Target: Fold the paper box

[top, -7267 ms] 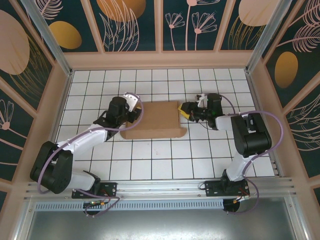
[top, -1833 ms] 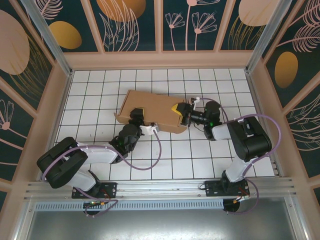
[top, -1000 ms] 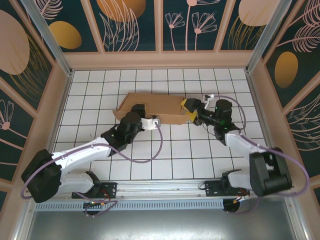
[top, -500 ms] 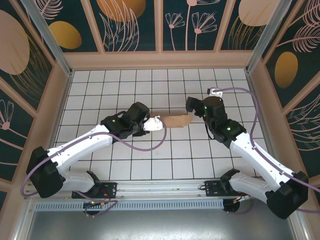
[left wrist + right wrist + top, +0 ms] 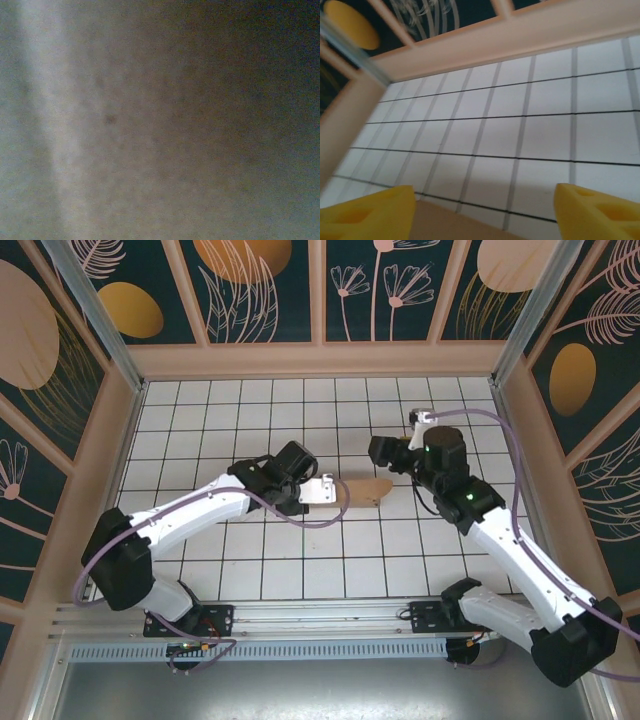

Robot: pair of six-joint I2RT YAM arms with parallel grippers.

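While the paper box (image 5: pixel 368 490) stands mid-fold, the right gripper (image 5: pixel 485 210) gapes at its three o'clock; the left gripper (image 5: pixel 330 492) at nine, I cannot tell; next, pinch the three o'clock end.

Paper box (image 5: pixel 366 490): plain brown cardboard. From above, just a small sliver with a rounded end shows, near centre of white tiled floor (image 5: pixel 300 570).

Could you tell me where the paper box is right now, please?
In the top view the paper box is near the middle of the tiled floor, between the left arm and the right arm, only a brown sliver showing.
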